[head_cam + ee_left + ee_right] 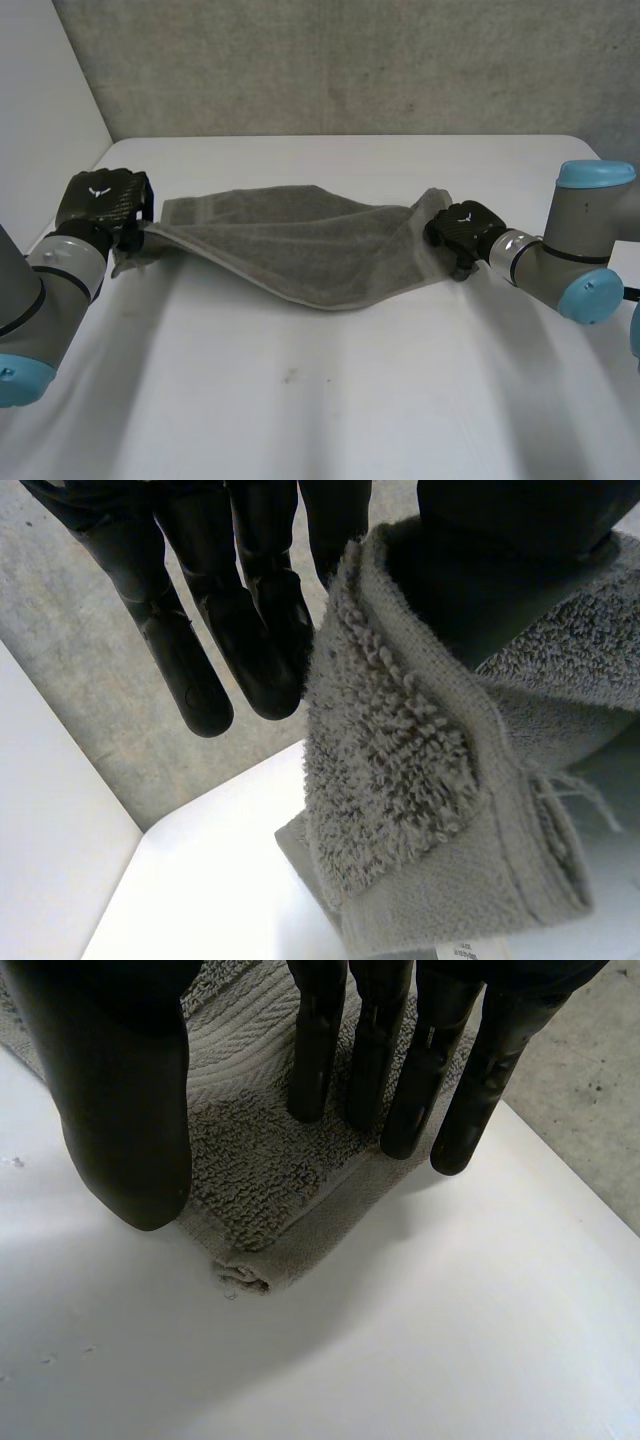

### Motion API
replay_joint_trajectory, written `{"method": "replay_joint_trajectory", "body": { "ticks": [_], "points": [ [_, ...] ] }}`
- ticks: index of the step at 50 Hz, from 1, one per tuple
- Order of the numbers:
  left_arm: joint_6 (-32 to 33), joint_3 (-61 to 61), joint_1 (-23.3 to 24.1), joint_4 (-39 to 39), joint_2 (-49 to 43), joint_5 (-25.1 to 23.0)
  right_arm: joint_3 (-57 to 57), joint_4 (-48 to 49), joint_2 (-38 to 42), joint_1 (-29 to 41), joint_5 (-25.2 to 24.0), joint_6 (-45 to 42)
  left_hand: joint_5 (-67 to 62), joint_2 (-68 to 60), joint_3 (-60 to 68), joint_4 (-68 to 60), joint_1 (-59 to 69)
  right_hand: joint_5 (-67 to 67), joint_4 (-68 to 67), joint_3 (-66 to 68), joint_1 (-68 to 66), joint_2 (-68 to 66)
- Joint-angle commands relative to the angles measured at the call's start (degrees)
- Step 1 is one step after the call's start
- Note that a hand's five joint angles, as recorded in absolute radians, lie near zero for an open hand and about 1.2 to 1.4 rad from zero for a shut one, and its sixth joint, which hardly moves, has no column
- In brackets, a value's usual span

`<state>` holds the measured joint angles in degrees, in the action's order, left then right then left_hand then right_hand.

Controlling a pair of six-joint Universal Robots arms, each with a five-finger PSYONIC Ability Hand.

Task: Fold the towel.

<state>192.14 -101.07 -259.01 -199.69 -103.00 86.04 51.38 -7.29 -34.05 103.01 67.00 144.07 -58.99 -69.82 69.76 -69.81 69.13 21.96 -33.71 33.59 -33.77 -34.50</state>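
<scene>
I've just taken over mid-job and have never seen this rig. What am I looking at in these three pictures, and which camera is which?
This is a robot with two arms, each ending in a black hand. The head view looks down from between the arms at a white table. There the left hand and the right hand each hold one end of a grey towel, which sags between them. The other two pictures come from cameras on the wrists, looking along each palm. In the left wrist view, the towel's edge is pinched beside the fingers. In the right wrist view, the thumb and fingers close on the towel near a corner that touches the table.
</scene>
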Motion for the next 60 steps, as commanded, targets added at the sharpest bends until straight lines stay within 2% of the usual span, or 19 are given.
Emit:
{"method": "replay_joint_trajectory", "body": {
  "ticks": [1,9,19,38,60],
  "points": [
    [-0.01,0.00,0.00,0.00,-0.01,0.00,0.12,-0.09,0.04,0.00,0.06,-0.01,-11.01,-10.18,10.24,-10.19,10.87,-2.54,4.28,-4.16,4.34,5.07],
    [0.08,0.00,0.00,0.00,-0.01,0.09,0.12,0.00,0.04,0.00,-0.03,-0.01,-11.01,-10.18,10.24,-10.19,10.87,-1.36,3.10,-2.99,3.16,3.90],
    [0.08,-0.09,0.00,-0.08,-0.01,0.09,-0.93,0.18,1.36,0.00,-0.03,0.07,-11.01,-10.18,10.24,-10.19,10.87,11.41,-9.67,9.78,-9.61,-8.87],
    [0.17,-0.18,0.00,-0.08,-0.01,0.00,-3.48,0.00,3.03,0.26,0.06,0.07,-11.01,-10.18,10.24,-10.19,10.87,20.32,-18.58,18.70,-18.52,-17.79],
    [0.26,-0.26,0.00,-0.26,-0.10,0.09,-6.91,-1.41,4.61,0.70,-0.03,0.16,-11.01,-10.18,10.24,-10.19,10.87,21.35,-19.61,19.72,-19.55,-18.81]
  ]
}}
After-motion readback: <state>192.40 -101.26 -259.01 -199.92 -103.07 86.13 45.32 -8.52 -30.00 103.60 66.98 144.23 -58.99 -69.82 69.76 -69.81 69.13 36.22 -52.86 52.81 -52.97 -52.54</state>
